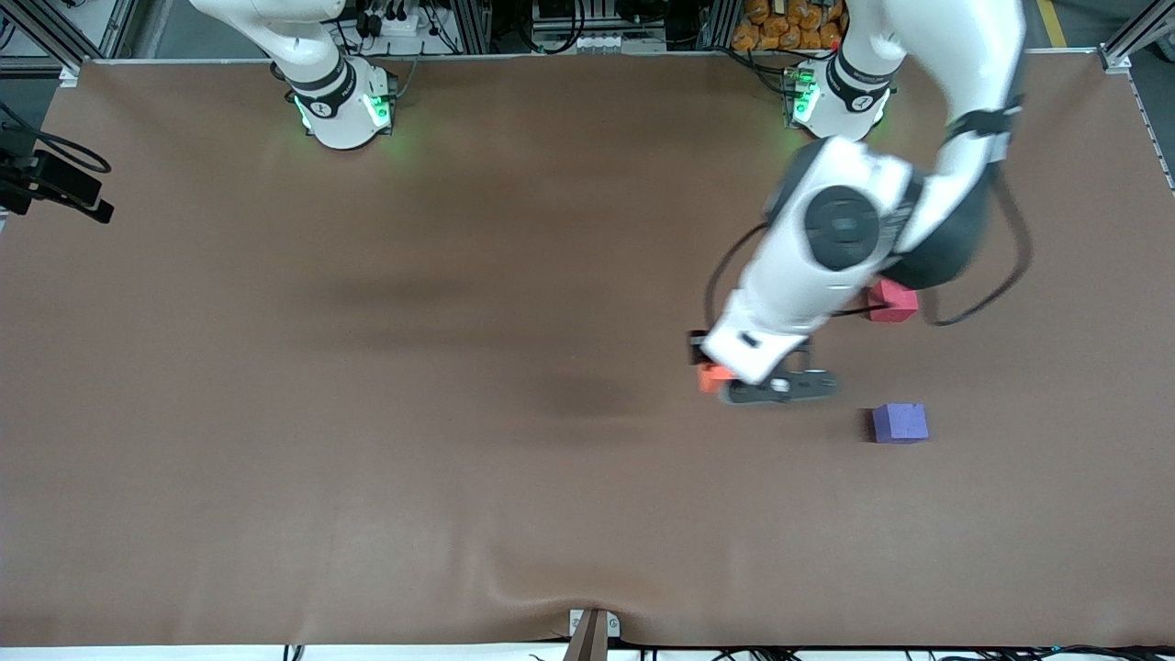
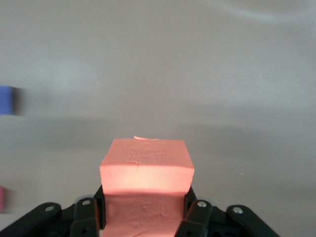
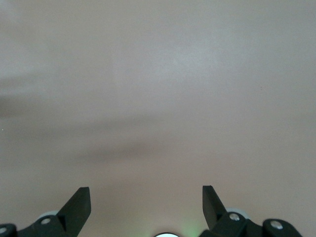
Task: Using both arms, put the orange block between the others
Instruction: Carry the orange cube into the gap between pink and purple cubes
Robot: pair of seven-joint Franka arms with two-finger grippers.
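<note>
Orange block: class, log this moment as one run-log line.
left tool: shut on orange block | right tool: open, waiting over bare table | pinkish-red cube and purple cube: apart on table, gap unfilled

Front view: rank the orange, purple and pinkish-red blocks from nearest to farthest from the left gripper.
1. orange block: clamped in the left gripper.
2. purple block and pinkish-red block: both toward the left arm's end, too close to call.
</note>
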